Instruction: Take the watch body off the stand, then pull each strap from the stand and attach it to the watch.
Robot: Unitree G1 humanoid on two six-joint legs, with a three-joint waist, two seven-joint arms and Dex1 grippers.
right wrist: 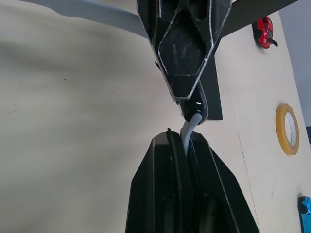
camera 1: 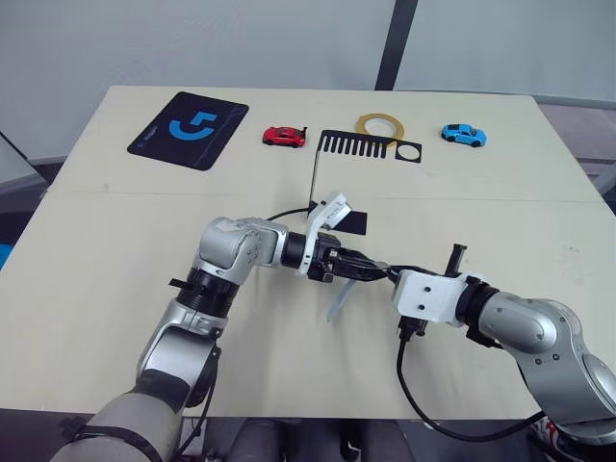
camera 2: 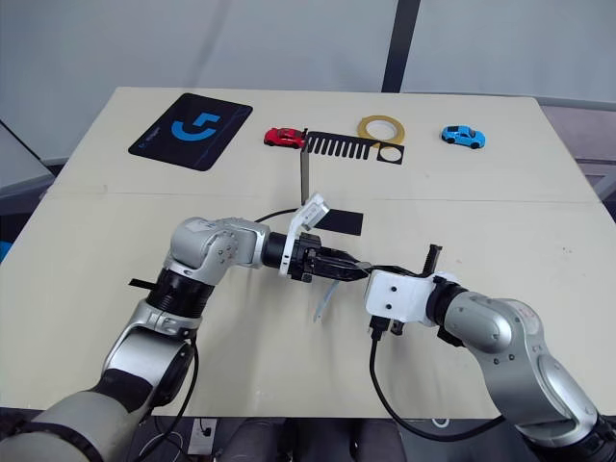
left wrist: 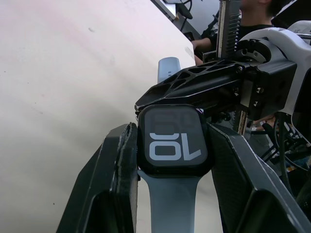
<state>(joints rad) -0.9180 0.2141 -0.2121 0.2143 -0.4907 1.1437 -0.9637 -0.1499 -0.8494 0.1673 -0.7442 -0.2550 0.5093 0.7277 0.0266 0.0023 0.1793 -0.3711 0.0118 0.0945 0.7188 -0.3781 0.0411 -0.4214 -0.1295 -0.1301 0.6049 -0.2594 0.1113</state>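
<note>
My left gripper is shut on the watch body, a small black case whose screen shows white digits. One pale grey-blue strap hangs from the watch toward the table. My right gripper is shut on the other strap, whose end meets the watch's far edge; whether it is seated there is hidden. Both grippers meet above the table's middle, in front of the stand, a thin black bracket with comb slots and a round hole.
A black mouse pad with a blue logo lies at the back left. A red toy car, a yellow tape roll and a blue toy car sit along the back. A person is beyond the table.
</note>
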